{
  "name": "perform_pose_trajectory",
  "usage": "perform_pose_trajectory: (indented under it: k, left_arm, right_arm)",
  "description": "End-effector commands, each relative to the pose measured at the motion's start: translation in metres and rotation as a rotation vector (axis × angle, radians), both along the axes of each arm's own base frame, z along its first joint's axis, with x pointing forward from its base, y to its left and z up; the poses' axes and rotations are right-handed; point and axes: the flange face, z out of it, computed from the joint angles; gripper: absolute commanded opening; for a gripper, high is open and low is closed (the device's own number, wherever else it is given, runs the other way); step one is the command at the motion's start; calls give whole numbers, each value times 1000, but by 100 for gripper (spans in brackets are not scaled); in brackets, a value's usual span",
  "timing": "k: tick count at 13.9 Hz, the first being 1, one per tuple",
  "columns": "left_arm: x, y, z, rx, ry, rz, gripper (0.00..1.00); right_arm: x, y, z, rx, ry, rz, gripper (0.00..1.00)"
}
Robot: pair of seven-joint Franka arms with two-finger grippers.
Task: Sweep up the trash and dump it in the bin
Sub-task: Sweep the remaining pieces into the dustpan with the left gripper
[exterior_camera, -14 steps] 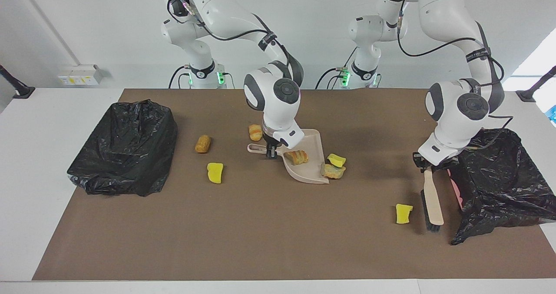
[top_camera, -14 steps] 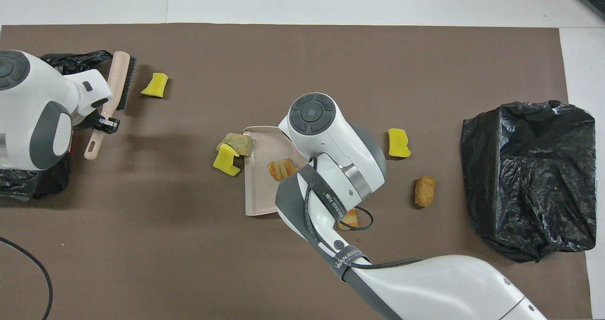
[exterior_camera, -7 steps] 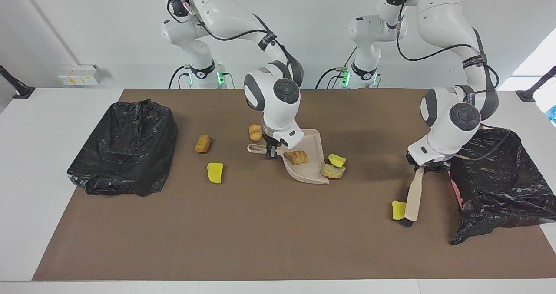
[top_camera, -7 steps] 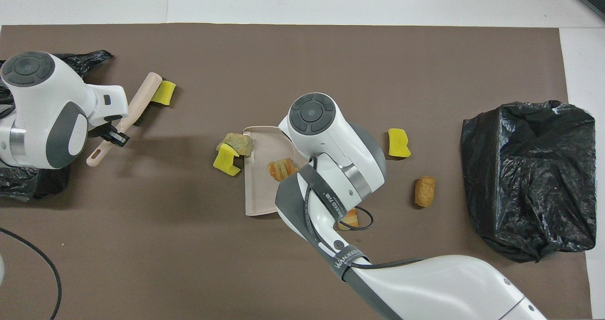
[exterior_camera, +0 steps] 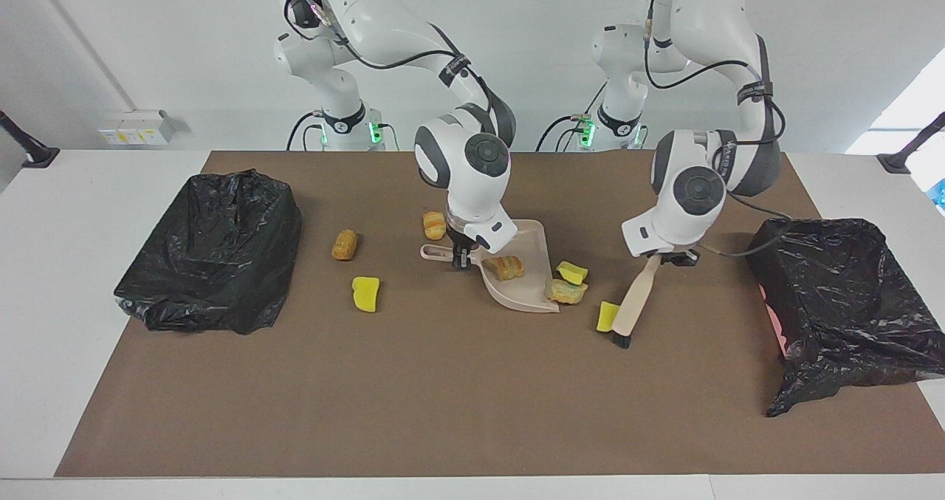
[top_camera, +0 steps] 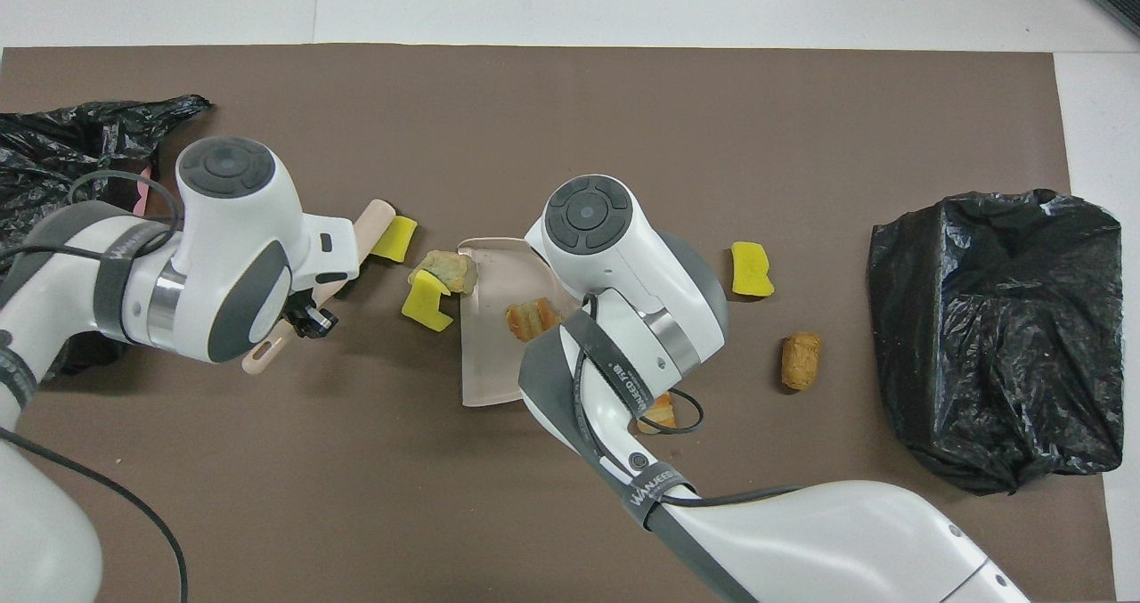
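Brush (exterior_camera: pixel 633 298) now nearer dustpan (exterior_camera: pixel 528 299), one scrap (exterior_camera: pixel 504 266) inside.

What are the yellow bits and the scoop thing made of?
The yellow scraps look like soft foam: bright, matte, with cut edges. The dustpan looks like smooth beige plastic, thin and rigid. The black bin liner is shiny, crinkly plastic film.

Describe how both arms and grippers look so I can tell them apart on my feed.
Both arms are glossy white with dark grey joint caps, black cables strapped by lettered bands, and green lights at the bases. The left gripper and right gripper have small black fingers under white wrists.
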Motion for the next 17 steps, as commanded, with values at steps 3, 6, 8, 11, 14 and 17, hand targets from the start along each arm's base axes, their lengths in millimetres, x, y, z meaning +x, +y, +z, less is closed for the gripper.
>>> perform_pose_trajectory:
  k: [3, 6, 8, 11, 14, 17]
  left_arm:
    - [-84, -61, -9, -3, 0, 86, 0]
    - [-109, -113, -3, -52, 5, 85, 0]
    - [-114, -131, -2, -85, -19, 161, 0]
    - [-108, -122, -2, -40, -61, 361, 0]
    - [-83, -80, -7, -30, -51, 449, 0]
    - [-70, -49, -9, -25, -45, 504, 0]
  right_arm:
    - [-5, -1, -2, 6, -6, 21, 0]
    - [-5, -1, -2, 6, -6, 21, 0]
    - [-5, -1, -2, 6, -6, 21, 0]
    - [-6, -1, -4, 5, -3, 21, 0]
    - [-3, -4, -4, 11, -5, 13, 0]
    - [-3, -4, -3, 13, -7, 13, 0]
